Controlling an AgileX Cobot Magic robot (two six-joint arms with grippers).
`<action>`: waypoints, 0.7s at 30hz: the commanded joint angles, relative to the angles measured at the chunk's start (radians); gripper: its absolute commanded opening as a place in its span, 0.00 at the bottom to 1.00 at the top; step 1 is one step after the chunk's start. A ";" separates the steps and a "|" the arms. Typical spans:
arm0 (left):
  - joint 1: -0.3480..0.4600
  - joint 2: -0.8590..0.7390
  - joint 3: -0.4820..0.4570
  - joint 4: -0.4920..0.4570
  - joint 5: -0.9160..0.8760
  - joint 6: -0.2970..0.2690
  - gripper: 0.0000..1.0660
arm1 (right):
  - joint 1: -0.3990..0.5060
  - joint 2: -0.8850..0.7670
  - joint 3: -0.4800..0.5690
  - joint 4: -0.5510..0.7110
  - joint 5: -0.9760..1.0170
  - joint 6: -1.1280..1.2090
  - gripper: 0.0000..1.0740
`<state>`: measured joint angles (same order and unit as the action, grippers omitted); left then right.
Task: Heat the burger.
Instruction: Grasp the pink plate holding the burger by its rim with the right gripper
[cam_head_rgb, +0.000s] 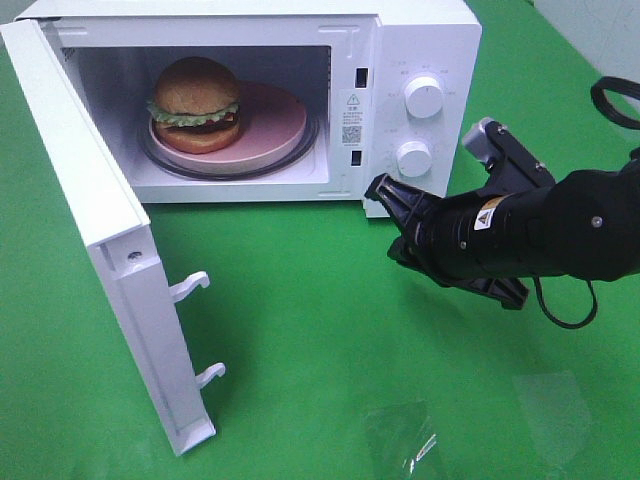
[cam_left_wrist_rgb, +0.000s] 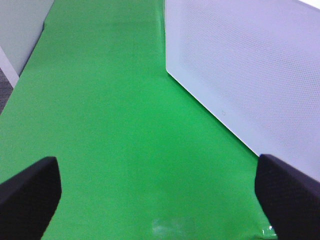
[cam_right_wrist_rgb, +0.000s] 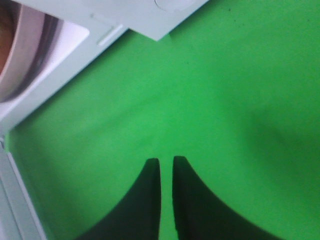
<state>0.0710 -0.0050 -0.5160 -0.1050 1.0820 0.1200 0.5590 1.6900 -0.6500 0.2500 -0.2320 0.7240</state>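
Golden-bunned, the burger (cam_head_rgb: 195, 103) sits on a pink plate (cam_head_rgb: 272, 122) inside the microwave (cam_head_rgb: 420, 40), so the door (cam_head_rgb: 100, 240) needs shutting next. A flat push on its outer face seems best. Right gripper (cam_right_wrist_rgb: 166, 161) hangs before the control panel, jaws a narrow slit apart, holding nothing; left gripper (cam_left_wrist_rgb: 159, 192) is spread wide, empty, beside the door. Green matting (cam_head_rgb: 320, 330) covers the bench.

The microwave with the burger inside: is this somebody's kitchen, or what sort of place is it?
Probably a robot test bench, not a home kitchen. The microwave stands on a plain green mat, a black robot gripper hovers beside it, and the burger looks like a prop.
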 joint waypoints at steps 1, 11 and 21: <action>0.004 -0.006 -0.001 -0.003 -0.012 -0.008 0.92 | -0.001 -0.020 0.000 -0.012 0.077 -0.098 0.09; 0.004 -0.006 -0.001 -0.003 -0.012 -0.008 0.92 | -0.001 -0.026 -0.093 -0.029 0.447 -0.400 0.11; 0.004 -0.006 -0.001 -0.003 -0.012 -0.008 0.92 | -0.001 -0.026 -0.237 -0.190 0.730 -0.932 0.12</action>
<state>0.0710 -0.0050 -0.5160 -0.1050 1.0820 0.1200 0.5590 1.6730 -0.8640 0.1110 0.4560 -0.0410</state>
